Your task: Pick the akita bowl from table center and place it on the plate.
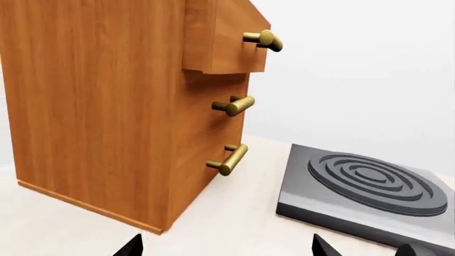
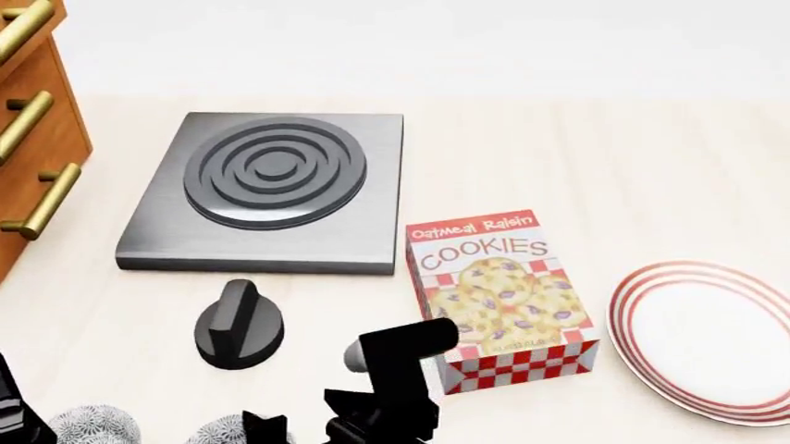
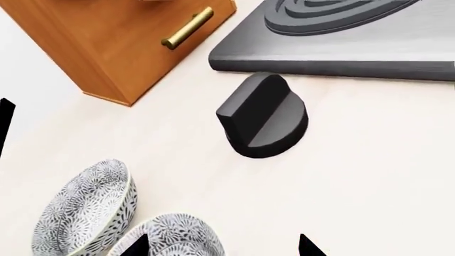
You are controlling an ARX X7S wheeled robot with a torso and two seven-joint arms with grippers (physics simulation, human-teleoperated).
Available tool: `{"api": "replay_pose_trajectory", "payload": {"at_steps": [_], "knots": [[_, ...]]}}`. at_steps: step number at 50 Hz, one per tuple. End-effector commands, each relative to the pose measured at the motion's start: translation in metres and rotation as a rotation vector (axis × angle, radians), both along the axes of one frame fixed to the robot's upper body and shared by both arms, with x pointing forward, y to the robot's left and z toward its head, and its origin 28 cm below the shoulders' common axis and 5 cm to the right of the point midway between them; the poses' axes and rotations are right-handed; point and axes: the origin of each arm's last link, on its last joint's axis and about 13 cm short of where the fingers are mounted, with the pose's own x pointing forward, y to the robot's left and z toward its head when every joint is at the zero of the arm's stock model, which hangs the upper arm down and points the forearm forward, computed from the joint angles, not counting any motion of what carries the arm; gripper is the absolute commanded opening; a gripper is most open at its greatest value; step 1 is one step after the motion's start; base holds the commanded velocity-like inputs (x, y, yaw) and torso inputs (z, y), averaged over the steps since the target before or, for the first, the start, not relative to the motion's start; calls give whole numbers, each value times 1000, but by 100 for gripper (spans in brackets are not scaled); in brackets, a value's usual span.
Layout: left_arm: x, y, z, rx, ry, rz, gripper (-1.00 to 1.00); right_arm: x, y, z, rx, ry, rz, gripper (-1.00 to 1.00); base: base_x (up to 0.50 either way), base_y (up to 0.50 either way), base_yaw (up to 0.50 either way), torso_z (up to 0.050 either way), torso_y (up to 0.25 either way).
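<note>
Two alike speckled bowls sit at the table's near edge. The akita bowl [image 3: 174,237] [image 2: 228,430] is the one nearer the table's middle, and its twin [image 3: 85,208] [image 2: 80,425] lies just beside it. My right gripper [image 3: 221,246] is open, hovering close over the akita bowl, with one fingertip [image 3: 135,246] over the bowl's rim and the other over bare table. The red-ringed white plate [image 2: 709,342] lies far right with nothing on it. My left gripper [image 1: 227,248] is open and holds nothing, near the wooden drawer cabinet [image 1: 106,106].
A grey stove plate [image 2: 272,185] lies at the back left, with a black knob [image 2: 239,324] in front of it. A cookie box [image 2: 500,296] lies between the bowls and the plate. The cabinet [image 2: 31,139] with brass handles stands at the left edge.
</note>
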Motion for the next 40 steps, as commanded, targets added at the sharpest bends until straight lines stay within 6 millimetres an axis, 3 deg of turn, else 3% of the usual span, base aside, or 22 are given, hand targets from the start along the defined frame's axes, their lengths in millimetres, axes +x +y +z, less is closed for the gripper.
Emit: {"api": "replay_pose_trajectory", "payload": {"at_steps": [1,24,40], "knots": [[0,0,1,-3,-2,-1,100,1,2,-9,-2,45,18,100,0,0,0,0,0],[0,3,0,-7,-3,16,100,4,5,-30,-3,125,63,100,0,0,0,0,0],[-2,3,0,-14,-3,19,100,5,8,-27,-29,139,101,100,0,0,0,0,0]]}}
